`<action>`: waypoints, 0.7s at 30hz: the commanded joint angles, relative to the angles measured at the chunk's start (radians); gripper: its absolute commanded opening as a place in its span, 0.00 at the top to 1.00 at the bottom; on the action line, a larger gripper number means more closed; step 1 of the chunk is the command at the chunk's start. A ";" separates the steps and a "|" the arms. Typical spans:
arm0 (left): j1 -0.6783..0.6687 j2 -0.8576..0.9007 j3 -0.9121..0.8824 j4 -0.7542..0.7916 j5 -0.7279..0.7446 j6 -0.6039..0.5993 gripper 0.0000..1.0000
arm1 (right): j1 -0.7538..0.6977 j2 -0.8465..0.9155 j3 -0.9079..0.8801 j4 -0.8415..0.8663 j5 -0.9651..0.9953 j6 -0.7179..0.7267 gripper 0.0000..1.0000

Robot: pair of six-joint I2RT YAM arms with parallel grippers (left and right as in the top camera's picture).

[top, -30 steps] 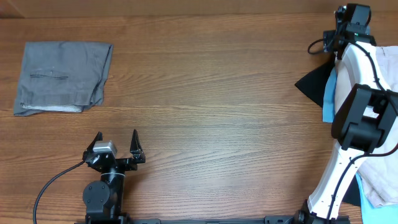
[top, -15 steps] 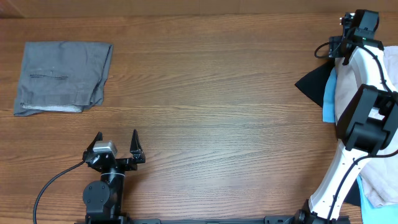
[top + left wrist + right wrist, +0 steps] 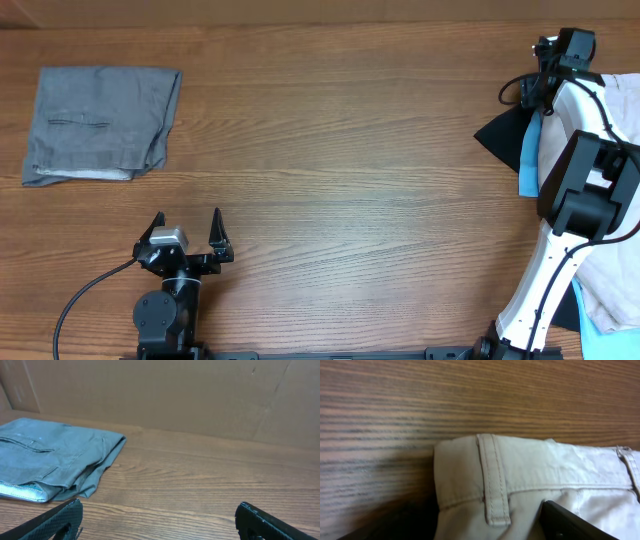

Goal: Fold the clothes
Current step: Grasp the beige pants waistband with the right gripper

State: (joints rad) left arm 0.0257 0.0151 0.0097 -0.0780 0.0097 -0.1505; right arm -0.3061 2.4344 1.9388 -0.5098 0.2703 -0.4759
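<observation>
The clothes, light beige trousers [image 3: 625, 105], lie bunched at the table's right edge, partly under my right arm. In the right wrist view their waistband [image 3: 530, 467] with a belt loop [image 3: 492, 480] fills the lower frame. My right gripper [image 3: 480, 530] is low over that waistband corner, jaws wide apart with the cloth between them. One black finger [image 3: 570, 522] rests by the fabric and the other is lost in shadow. From above, the right gripper [image 3: 560, 55] sits at the far right. My left gripper [image 3: 187, 235] is open near the front edge, holding nothing.
Grey folded trousers [image 3: 100, 122] lie at the far left and show in the left wrist view [image 3: 55, 460]. A light blue shirt [image 3: 528, 160] and a black cloth [image 3: 503, 135] lie beside the beige pile. A cardboard wall [image 3: 175, 395] backs the table.
My right wrist has shifted a little over the beige pile, ending slightly nearer the front and lower. The left arm has not moved.
</observation>
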 commanded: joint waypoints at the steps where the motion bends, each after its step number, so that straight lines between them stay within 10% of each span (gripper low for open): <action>1: -0.005 -0.011 -0.005 0.002 -0.013 0.019 0.00 | 0.000 0.005 -0.002 -0.017 0.047 -0.011 0.17; 9: -0.005 -0.011 -0.005 0.002 -0.013 0.019 0.00 | 0.046 0.005 -0.002 -0.137 0.054 0.062 0.00; 21: -0.005 -0.011 -0.005 0.002 -0.013 0.019 0.00 | 0.162 -0.009 0.000 -0.317 0.193 0.298 0.00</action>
State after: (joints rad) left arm 0.0257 0.0151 0.0097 -0.0780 0.0093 -0.1501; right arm -0.1631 2.4145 1.9598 -0.7963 0.4801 -0.2565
